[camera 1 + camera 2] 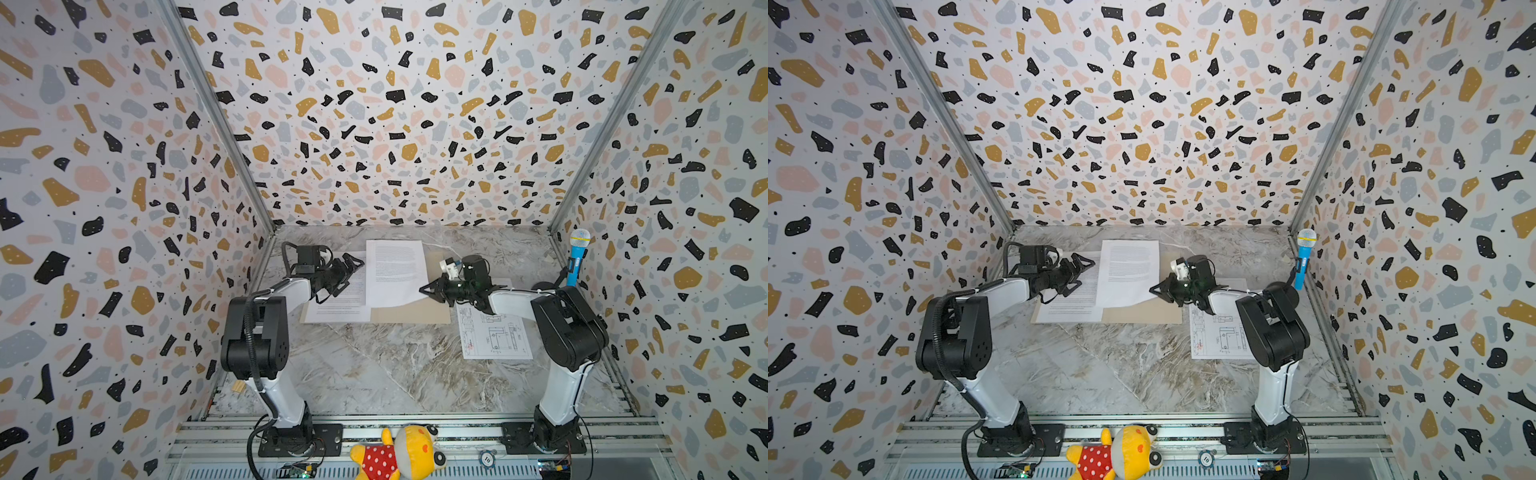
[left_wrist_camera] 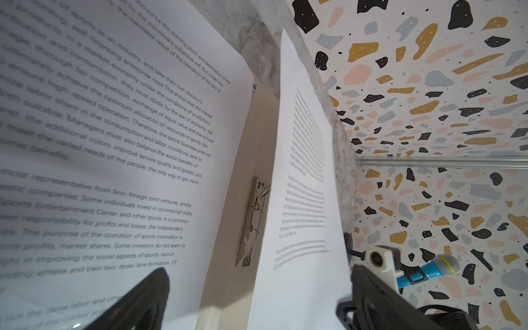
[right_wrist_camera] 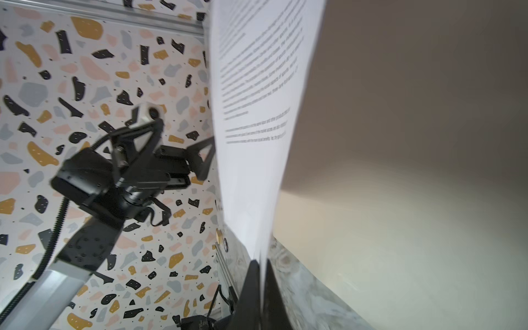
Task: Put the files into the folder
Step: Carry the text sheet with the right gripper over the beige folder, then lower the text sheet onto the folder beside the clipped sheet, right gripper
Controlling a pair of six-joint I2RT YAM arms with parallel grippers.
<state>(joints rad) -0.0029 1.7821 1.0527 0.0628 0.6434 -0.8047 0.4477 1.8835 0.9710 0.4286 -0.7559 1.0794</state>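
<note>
We saw the left claw (image 1: 353, 273) gaping wide and empty over the text sheet (image 1: 336, 309) lying on the folder (image 1: 415, 316), left half. The second text sheet (image 1: 395, 270) hung above the folder's right half, corner pinched in the closed right claw (image 1: 424, 289). The drawing sheet (image 1: 494, 336) lay right of the folder. Paper looked thin and floppy; we judged edge grips best.

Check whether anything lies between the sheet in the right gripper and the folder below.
Nothing visible does. The right gripper pinches the sheet over the bare half of the folder; the other text sheet lies on the far half, past the clip.
</note>
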